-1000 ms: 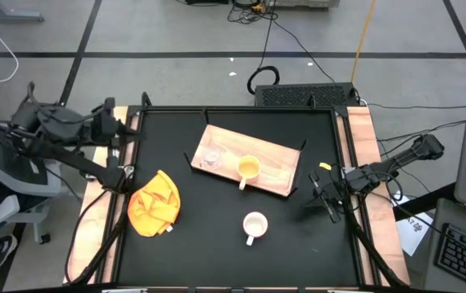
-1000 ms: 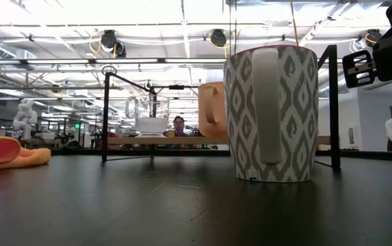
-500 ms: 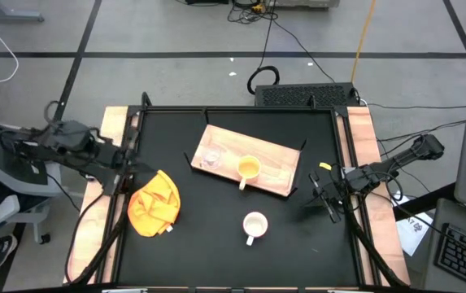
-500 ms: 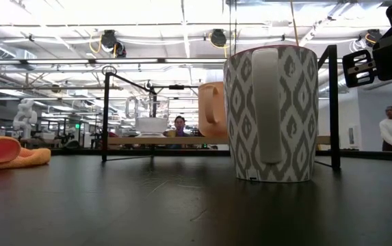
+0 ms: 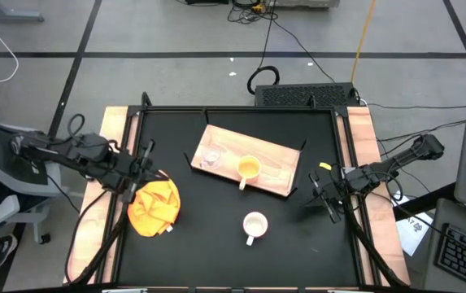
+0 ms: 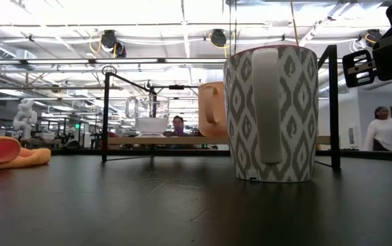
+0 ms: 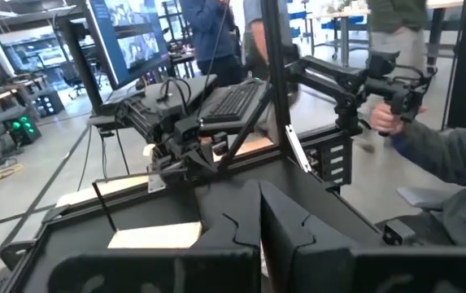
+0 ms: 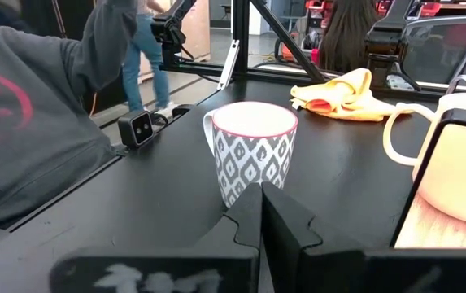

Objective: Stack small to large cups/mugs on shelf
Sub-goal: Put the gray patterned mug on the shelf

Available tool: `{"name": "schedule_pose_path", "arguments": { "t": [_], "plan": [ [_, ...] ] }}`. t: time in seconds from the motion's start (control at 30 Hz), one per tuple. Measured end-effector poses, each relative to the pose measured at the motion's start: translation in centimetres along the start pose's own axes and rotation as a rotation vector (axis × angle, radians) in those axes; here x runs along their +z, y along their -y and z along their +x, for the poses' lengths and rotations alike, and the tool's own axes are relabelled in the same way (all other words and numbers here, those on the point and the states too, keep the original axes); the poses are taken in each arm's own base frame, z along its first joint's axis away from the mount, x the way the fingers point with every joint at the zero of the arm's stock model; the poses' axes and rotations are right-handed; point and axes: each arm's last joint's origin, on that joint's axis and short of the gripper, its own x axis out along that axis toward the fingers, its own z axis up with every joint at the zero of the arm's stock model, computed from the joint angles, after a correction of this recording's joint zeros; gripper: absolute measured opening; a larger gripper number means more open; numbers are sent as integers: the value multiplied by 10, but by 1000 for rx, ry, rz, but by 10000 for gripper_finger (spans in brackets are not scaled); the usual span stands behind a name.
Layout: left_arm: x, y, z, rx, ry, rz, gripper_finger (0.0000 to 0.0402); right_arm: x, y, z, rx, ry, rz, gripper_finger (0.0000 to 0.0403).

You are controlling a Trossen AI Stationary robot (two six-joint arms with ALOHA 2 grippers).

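A: Where is the white mug (image 5: 254, 225)?

B: On the tabletop (image 5: 216, 244), near the shelf (image 5: 273, 171).

A: The right gripper (image 5: 324, 198)?

B: Its fingers are pressed together. Spread them, then grab the mug gently.

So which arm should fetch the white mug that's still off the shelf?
Probably the right. Its claw waits at the table's right edge with a bare stretch of tabletop between it and the white mug. The left claw sits farther away, beside the orange cloth, which lies in its path.
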Motion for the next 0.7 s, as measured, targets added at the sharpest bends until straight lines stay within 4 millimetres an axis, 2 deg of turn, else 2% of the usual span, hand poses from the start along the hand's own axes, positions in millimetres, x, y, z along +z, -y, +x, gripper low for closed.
{"name": "schedule_pose_path", "arguments": {
  "t": [0.13, 0.43, 0.7],
  "plan": [
    [-12, 2, 2, 6, 2, -2, 0, 0, 0, 0, 0, -1, 3, 0],
    [-22, 2, -5, 40, -87, -14, 0, 0, 0, 0, 0, -1, 3, 0],
    [-55, 9, -7, 45, -98, 3, 0, 0, 0, 0, 0, -1, 3, 0]
  ]
}}
